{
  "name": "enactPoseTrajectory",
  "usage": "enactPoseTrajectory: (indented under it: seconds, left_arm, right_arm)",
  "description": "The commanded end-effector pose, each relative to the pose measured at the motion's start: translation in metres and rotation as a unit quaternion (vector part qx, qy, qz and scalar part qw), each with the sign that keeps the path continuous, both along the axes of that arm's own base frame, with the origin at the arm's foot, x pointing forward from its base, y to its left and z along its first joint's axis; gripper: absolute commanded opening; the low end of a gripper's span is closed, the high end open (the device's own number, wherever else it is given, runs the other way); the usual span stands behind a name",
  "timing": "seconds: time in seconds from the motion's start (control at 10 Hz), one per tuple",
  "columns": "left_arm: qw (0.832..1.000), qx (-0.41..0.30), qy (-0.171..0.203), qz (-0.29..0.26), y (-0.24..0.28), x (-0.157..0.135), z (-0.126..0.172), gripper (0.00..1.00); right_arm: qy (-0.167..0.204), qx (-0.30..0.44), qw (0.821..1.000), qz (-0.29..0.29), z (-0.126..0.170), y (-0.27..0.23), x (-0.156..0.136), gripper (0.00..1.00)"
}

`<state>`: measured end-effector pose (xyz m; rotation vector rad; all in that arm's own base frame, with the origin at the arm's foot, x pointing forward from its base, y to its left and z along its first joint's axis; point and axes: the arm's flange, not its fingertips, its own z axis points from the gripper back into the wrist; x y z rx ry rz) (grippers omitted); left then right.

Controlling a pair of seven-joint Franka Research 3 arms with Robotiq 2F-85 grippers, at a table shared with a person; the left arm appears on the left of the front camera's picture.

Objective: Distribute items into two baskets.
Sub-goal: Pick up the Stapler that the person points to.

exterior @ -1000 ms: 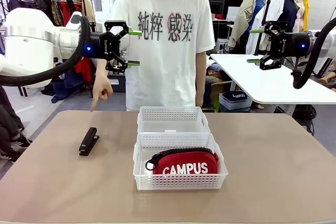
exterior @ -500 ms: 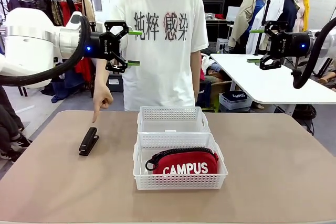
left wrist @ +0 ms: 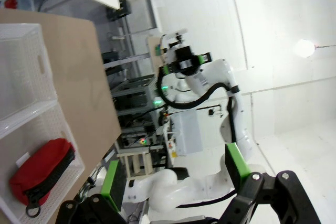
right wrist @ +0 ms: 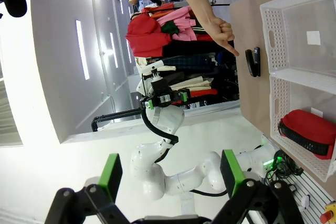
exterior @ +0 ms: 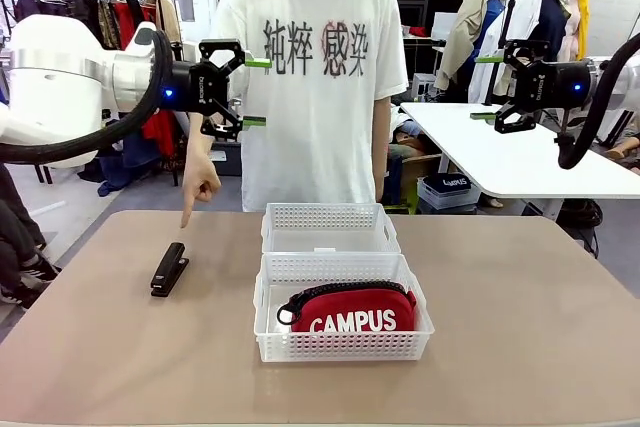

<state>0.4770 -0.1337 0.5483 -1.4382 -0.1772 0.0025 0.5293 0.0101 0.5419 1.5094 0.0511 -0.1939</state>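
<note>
A black stapler [exterior: 169, 268] lies on the table left of the two baskets, and the person's hand [exterior: 200, 189] points a finger down at it. The red CAMPUS pouch [exterior: 350, 309] lies in the near basket [exterior: 340, 349]. The far basket [exterior: 330, 211] behind it holds only a small white label. My left gripper [exterior: 257, 92] hangs open high above the table's left side. My right gripper [exterior: 485, 87] is open high at the right. In the right wrist view I see the stapler [right wrist: 253, 61], the pointing hand [right wrist: 223, 32] and the pouch [right wrist: 310, 132]. The left wrist view shows the pouch [left wrist: 39, 174].
The person stands at the far edge behind the baskets. A white table [exterior: 520, 162] stands off to the right and a clothes rack [exterior: 100, 7] behind on the left. The wooden table [exterior: 520, 327] is bare right of the baskets and around the stapler.
The person's pointing hand has shifted slightly toward the stapler. Both arms and the items have stayed still.
</note>
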Motion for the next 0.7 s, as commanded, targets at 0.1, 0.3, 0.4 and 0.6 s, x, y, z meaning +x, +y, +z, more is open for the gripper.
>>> enactPoseTrajectory:
  seconds: [0.1,0.3,0.4,0.6]
  left_arm:
    - [0.991,0.134,0.008,-0.016,0.02,0.008,0.012,1.0]
    - [0.965,0.26,0.015,-0.015,0.032,0.015,0.016,1.0]
    - [0.948,0.316,0.035,-0.004,0.038,0.022,0.014,1.0]
    - [0.913,0.407,0.038,-0.004,0.041,0.029,0.01,1.0]
  right_arm:
    - [0.004,-0.002,1.0,-0.001,0.001,0.0,0.0,1.0]
    - [0.004,-0.002,1.0,-0.001,0.001,0.0,0.0,1.0]
    - [0.004,-0.002,1.0,-0.001,0.001,0.0,0.0,1.0]
    - [0.004,-0.002,1.0,-0.001,0.001,0.0,0.0,1.0]
